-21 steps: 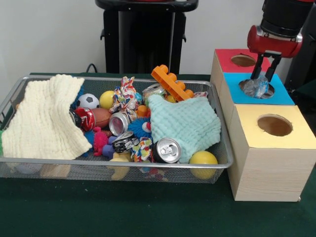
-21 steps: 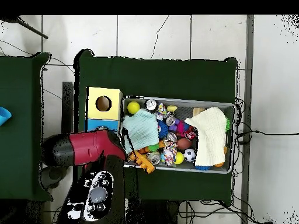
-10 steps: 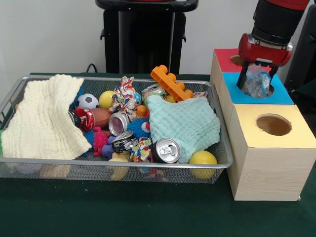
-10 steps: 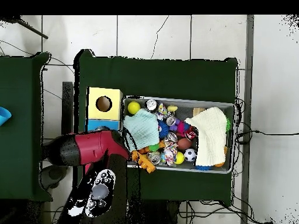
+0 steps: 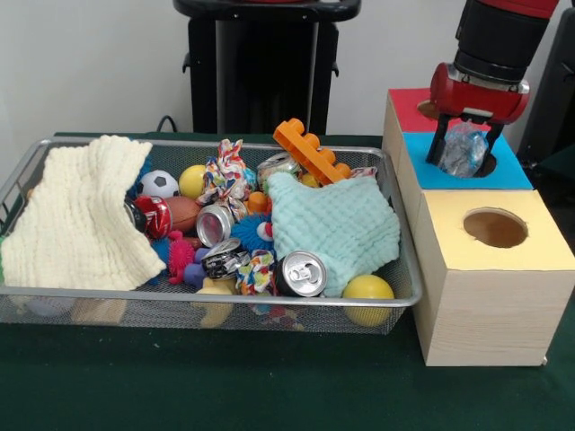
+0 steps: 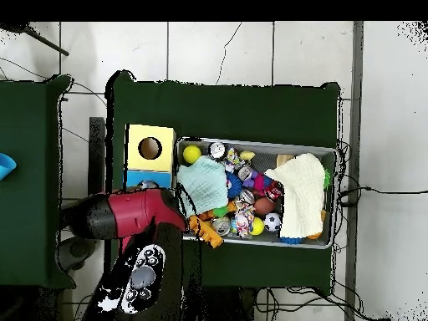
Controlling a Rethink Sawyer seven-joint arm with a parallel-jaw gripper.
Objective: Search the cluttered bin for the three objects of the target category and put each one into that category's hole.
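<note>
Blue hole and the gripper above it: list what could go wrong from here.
1. The gripper has released a crumpled clear plastic piece at the blue hole. It looks about as wide as the opening, so it may snag on the rim instead of dropping through.
2. It sits toward the hole's left edge; released off-centre, it could settle on the blue box top.
3. Crumpled plastic might cling to the fingers as they pull away.

No legible text, label, brand, number or sign anywhere. Printed markings on the red can (image 5: 158,215) and on the crushed cans (image 5: 222,260) in the wire bin (image 5: 216,296), too small and blurred to make out. Plain coloured tops on the boxes (image 5: 490,269), without lettering.
</note>
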